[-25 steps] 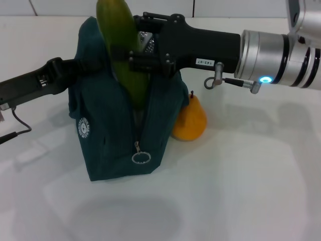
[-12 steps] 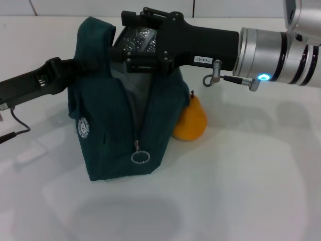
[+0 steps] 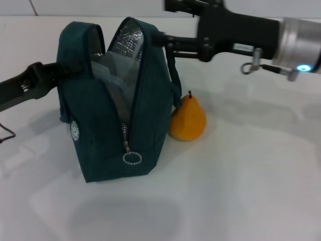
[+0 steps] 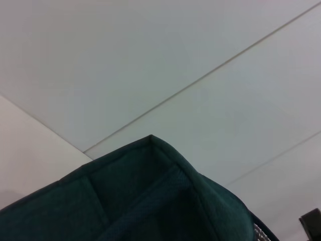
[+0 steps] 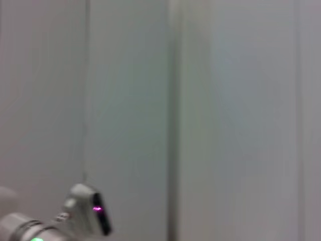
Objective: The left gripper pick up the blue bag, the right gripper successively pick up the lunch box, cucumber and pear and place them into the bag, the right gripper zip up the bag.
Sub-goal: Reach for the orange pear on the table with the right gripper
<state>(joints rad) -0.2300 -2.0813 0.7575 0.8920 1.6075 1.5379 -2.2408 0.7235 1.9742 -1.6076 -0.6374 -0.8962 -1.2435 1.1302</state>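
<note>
The blue bag [image 3: 100, 130] stands upright on the white table with its top gaping open and the silver lining [image 3: 128, 42] showing. Its fabric [image 4: 150, 201] fills the lower part of the left wrist view. My left gripper [image 3: 61, 71] reaches in from the left and is shut on the bag's upper left edge. A clear lunch box [image 3: 111, 75] shows inside the opening. The cucumber is hidden. An orange pear [image 3: 188, 120] sits on the table against the bag's right side. My right gripper [image 3: 163, 23] hovers open and empty by the bag's upper right rim.
The zipper's ring pull [image 3: 132, 158] hangs low on the bag's front, beside a white round logo [image 3: 74, 129]. Bare white table [image 3: 241, 175] stretches to the right and front. The right wrist view shows a pale wall and part of a robot arm at the bottom left.
The cucumber went from the right gripper down into the bag. The right gripper then opened and drew back to the right. The bag shifted slightly left.
</note>
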